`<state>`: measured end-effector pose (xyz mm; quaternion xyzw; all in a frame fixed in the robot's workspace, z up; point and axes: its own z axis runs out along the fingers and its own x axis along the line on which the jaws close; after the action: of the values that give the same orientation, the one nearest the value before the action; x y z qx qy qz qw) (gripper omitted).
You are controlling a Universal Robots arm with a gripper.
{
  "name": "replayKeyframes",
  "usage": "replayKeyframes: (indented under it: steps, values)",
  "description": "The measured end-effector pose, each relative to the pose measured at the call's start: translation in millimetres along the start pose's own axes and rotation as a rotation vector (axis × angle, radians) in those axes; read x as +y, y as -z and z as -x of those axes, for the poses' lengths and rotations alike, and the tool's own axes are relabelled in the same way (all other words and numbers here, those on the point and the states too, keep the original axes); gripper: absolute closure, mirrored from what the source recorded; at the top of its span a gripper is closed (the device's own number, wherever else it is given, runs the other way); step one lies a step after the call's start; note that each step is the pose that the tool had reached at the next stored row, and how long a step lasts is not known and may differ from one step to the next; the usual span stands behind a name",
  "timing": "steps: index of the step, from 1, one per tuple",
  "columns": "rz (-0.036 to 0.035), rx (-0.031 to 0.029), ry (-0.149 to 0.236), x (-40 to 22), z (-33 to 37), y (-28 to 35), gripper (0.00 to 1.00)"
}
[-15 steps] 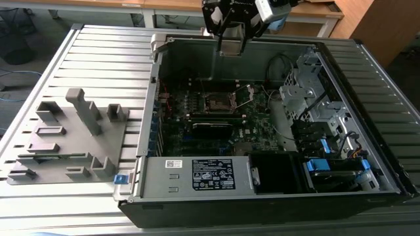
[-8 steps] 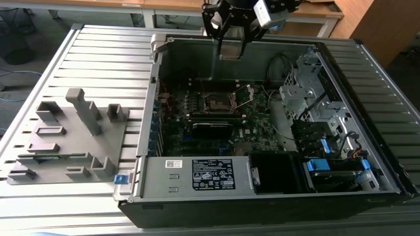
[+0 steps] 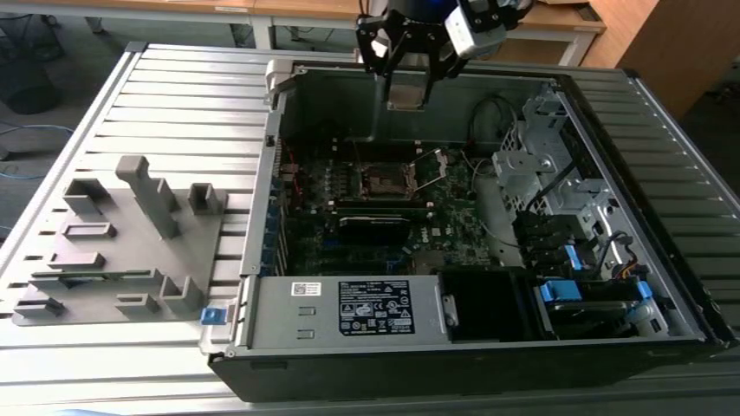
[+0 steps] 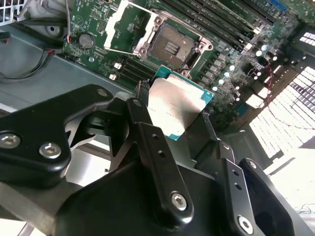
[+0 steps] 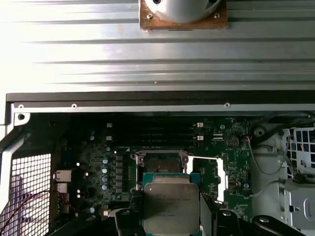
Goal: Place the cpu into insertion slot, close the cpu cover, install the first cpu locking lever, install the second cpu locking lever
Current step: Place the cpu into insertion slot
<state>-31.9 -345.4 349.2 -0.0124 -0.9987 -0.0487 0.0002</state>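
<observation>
gripper clamping cpu, insertion slot uncovered, cpu print illegible

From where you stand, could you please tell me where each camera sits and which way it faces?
Exterior view: off the arm, looking down into the open computer case, the gripper above.
Second wrist view: on the arm, looking obliquely along the black fingers.
First wrist view: on the arm, facing down past the fingers and cpu to the insertion slot.
Both wrist views share the held cpu, insertion slot and open cpu cover.
</observation>
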Motion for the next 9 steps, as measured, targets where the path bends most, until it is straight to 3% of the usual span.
replayKeyframes:
  steps: [9]
  values:
    - [0.0003, -0.0029, 0.000, -0.3, -0.1, -3.7, 0.46]
